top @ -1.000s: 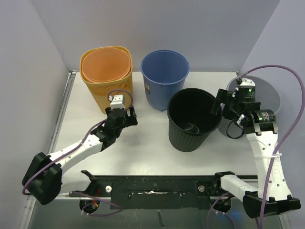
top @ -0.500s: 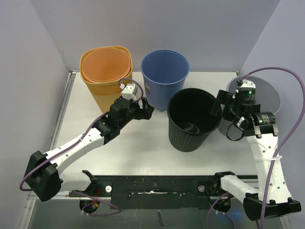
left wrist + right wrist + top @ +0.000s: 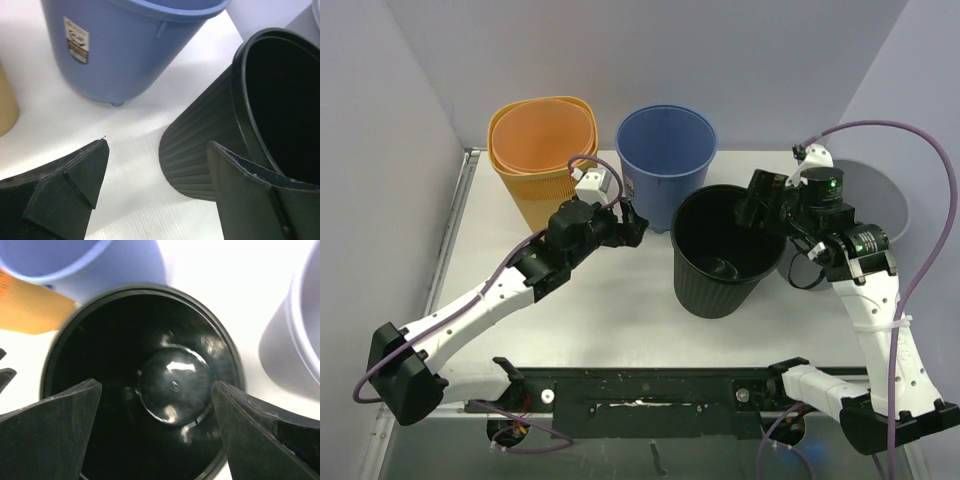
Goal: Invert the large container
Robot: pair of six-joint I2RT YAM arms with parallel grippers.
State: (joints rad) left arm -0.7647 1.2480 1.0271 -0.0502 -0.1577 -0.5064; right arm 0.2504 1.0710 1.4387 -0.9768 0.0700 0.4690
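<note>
The large container, a black ribbed bin [image 3: 718, 285], stands upright and empty at the table's middle right. My left gripper [image 3: 632, 228] hangs open just left of it, apart from its wall; in the left wrist view the bin's wall [image 3: 200, 150] lies beyond the left gripper [image 3: 157, 142], with nothing between the fingers. My right gripper [image 3: 758, 200] hovers open over the bin's far right rim. The right wrist view looks straight down into the bin's shiny floor [image 3: 172, 385], seen past the right gripper [image 3: 156, 382], which holds nothing.
Stacked orange baskets [image 3: 542, 155] stand at the back left. A blue bucket [image 3: 665, 160] sits behind the black bin and close to the left gripper. A grey bin [image 3: 885, 205] stands at the right edge beside the right arm. Walls close in the table.
My left arm has swung right, from beside the orange baskets toward the black bin. My right gripper has moved left, from beside the bin's rim to over its opening. Both stay open.
</note>
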